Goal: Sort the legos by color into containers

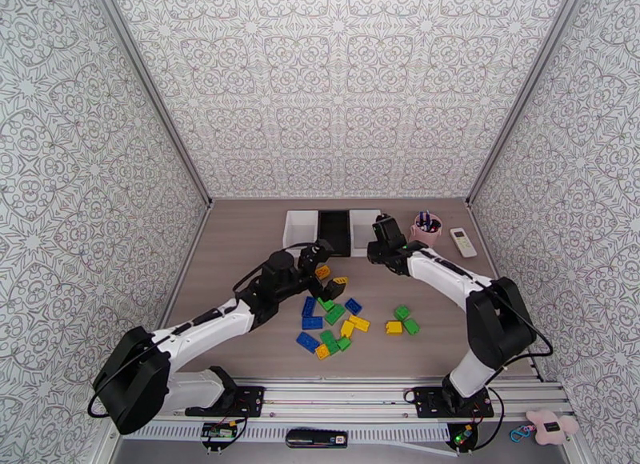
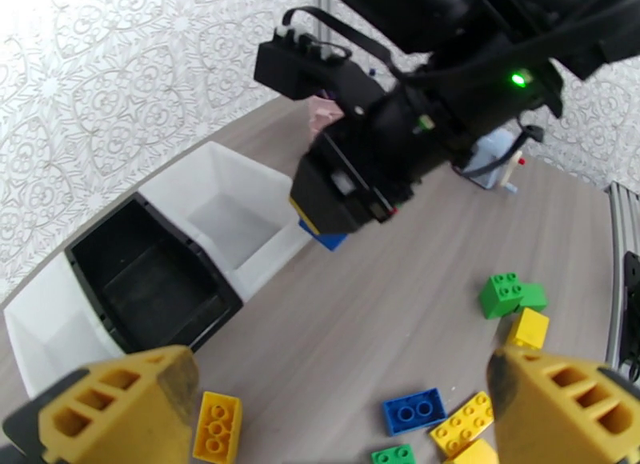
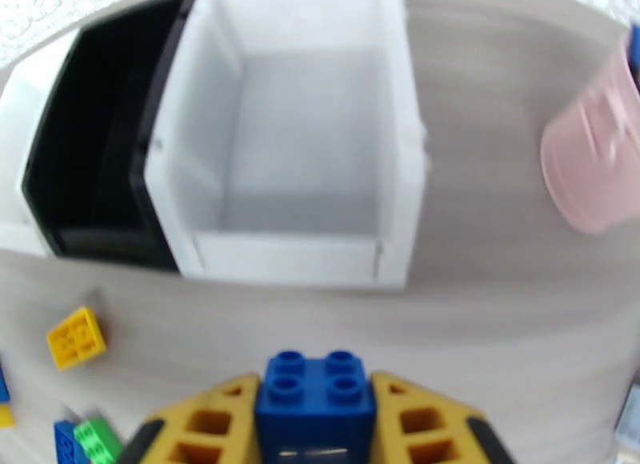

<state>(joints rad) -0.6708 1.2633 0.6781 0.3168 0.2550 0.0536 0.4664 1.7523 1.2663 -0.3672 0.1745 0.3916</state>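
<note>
top external view: three containers stand touching in a row at the upper middle of the table: a white bin (image 1: 302, 227) on the left of the frame, a black bin (image 1: 334, 234) in the middle, and a second white bin (image 1: 364, 218) on the right, near a pink cup (image 1: 426, 230) and a remote (image 1: 462, 242). the left gripper (image 1: 320, 254) hangs just below the black bin in the frame, at the top of the main scatter of legos (image 1: 332, 322). the right gripper (image 1: 374, 254) sits at the lower right corner of the second white bin.

left wrist view: the left gripper's yellow fingers (image 2: 120, 414) stand at the two lower corners of the frame, wide apart with nothing between them. yellow, blue and green bricks lie on the wood beyond. at centre the right gripper hangs above the table with a blue brick (image 2: 324, 238) pinched at its tip, just beside the second white bin's corner.

right wrist view: at bottom centre the right gripper is clamped on the blue brick, studs toward the camera, short of the second white bin's near wall. the black bin touches that bin on the left, and the pink cup sits at the right edge. a yellow brick (image 3: 76, 338) lies at lower left.
</note>
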